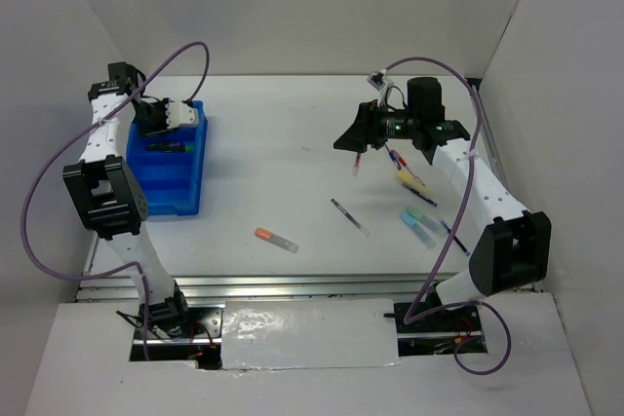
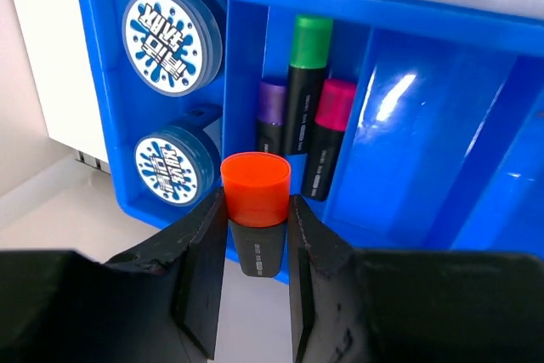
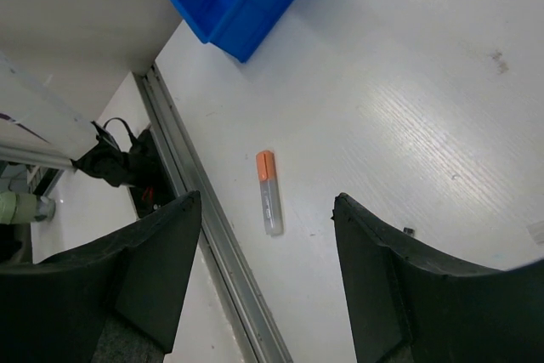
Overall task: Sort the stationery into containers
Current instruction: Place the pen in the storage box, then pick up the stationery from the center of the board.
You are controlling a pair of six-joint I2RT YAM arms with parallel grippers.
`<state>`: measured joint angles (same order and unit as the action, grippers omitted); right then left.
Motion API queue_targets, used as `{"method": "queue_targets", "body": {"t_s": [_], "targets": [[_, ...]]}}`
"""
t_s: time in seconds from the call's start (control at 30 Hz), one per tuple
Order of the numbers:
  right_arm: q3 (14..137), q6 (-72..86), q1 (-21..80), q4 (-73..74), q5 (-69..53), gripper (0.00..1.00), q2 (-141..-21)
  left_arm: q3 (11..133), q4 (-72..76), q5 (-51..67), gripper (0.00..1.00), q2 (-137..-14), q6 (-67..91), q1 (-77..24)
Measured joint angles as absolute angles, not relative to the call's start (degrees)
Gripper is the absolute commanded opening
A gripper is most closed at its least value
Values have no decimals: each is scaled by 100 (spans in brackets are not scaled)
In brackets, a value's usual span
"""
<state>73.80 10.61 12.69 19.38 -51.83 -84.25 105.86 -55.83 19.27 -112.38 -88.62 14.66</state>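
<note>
Two arms reach over the white table (image 1: 283, 133) in the top view. One blue tray (image 1: 161, 192) sits at the left, and the left gripper (image 1: 168, 122) hangs over its far end. Loose on the table lie one clear-bodied orange marker (image 1: 276, 239), one dark pen (image 1: 349, 217) near the middle, one light green and one light blue marker (image 1: 419, 224) side by side, and one yellow marker (image 1: 411, 180) close against the right arm (image 1: 487, 202). More thin pens lie by that arm, partly hidden beneath it, so their number cannot be told.

From the left wrist, the left gripper is clenched on one dark-bodied orange highlighter (image 2: 255, 197), which stands in front of the tray's near wall. Two round tape rolls (image 2: 172, 40) lie flat at the tray's left end, one behind the other. In the next compartment three dark-bodied highlighters lie side by side: one green highlighter (image 2: 304, 82), one purple highlighter (image 2: 272, 116) and one pink highlighter (image 2: 330, 138). Each roll bears dark lettering on a blue splash, which I cannot read. The white print on the barrels is too small to read.

From the right wrist, the right gripper (image 3: 266, 201) is released, its fingers (image 3: 157, 286) spread wide. The clear-bodied orange marker lies on the table below, near a metal rail (image 3: 221, 244) at the table's edge. One corner of the tray shows at the top, and black cables (image 3: 119, 159) sit beyond the rail.
</note>
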Motion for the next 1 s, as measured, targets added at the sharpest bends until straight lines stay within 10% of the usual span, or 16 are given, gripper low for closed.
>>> {"method": "queue_targets", "body": {"t_s": [0.3,0.63,1.0], "targets": [[7404,921,1227,2069,-4982,70,-8576,10613,-5382,1769,19,-11819,-9157,1413],[7660,720,1076,2344,-4786,70,-8683,10744,-5124,1717,73,-12108,-8923,1378],[8211,-432,1857,3498,-3326,67,-8707,11699,-4875,2644,68,-11456,-6785,1610]]}}
